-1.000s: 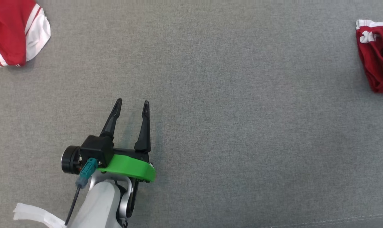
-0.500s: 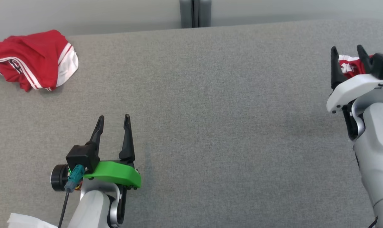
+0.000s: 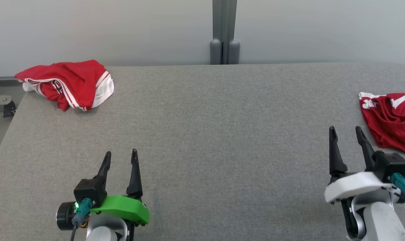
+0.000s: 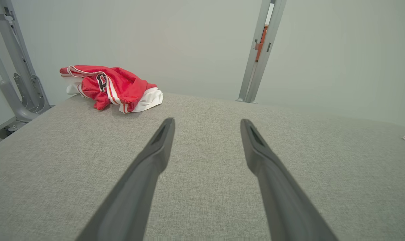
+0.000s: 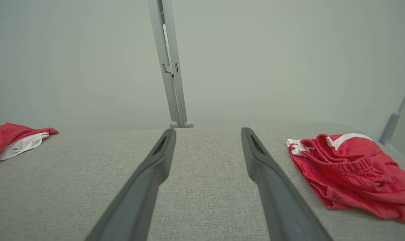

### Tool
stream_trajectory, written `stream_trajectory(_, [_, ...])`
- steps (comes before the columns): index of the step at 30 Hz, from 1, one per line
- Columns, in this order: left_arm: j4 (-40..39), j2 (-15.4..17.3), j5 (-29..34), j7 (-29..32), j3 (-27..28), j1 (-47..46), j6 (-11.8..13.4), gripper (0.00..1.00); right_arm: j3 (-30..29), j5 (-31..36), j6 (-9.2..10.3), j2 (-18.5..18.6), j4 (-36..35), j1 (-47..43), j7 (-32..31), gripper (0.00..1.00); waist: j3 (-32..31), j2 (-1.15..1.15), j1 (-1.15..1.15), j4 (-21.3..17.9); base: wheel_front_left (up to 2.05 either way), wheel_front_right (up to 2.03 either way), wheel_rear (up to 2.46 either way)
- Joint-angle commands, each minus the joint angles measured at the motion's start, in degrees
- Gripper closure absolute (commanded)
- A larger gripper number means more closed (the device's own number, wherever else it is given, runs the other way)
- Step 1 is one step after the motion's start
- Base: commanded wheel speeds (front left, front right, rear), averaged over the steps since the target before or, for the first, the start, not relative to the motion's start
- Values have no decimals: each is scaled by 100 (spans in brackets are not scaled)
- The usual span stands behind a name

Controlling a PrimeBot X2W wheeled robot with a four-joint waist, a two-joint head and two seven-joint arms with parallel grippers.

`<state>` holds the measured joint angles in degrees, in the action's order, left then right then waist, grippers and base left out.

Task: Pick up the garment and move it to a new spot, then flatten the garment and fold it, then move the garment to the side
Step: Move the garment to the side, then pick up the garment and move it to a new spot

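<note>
A crumpled red garment with white stripes [image 3: 68,83] lies at the far left corner of the grey padded table [image 3: 222,134]; it also shows in the left wrist view [image 4: 115,85] and the right wrist view [image 5: 11,139]. A second red garment with a white waistband [image 3: 390,120] lies at the right edge, loosely bunched [image 5: 349,167]. My left gripper [image 3: 121,152] is open and empty over the near left of the table [image 4: 207,121]. My right gripper [image 3: 345,128] is open and empty, just left of and nearer than the right garment [image 5: 208,130].
A pale wall runs behind the table, with a grey upright post [image 3: 224,33] at its far edge in the middle. A metal frame [image 4: 14,83] stands off the table's left side. Bare grey fabric stretches between the two garments.
The head camera has tilted up, so the whole picture has shifted down and the wall shows. My right arm has come into view and now sits at the lower right, off the right garment.
</note>
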<state>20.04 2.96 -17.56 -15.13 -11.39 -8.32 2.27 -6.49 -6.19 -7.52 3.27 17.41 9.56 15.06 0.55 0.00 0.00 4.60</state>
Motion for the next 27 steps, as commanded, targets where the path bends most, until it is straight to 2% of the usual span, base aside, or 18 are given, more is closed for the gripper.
stream_trajectory(1, [-46, 2, 36, 0, 2, 110, -24, 0, -29, 25, 5, -15, -192, -238, 14, 0, -60, 0, 0, 68, 0, 0, 0])
stream_trajectory(8, [-206, -4, 9, 0, -53, 372, -12, 0, 157, -303, 5, -31, -720, -888, -60, 0, -48, 0, 0, 39, 0, 0, 0])
stream_trajectory(16, [-244, -2, -56, 0, -165, 458, 46, 0, 343, -428, 5, -32, -831, -1051, -139, 0, -55, 0, 0, 52, 0, 0, 0])
stream_trajectory(27, [-241, -2, -81, 0, -214, 406, 66, 0, 319, -427, 5, -33, -843, -1063, -137, 0, -40, 0, 0, 132, 0, 0, 0])
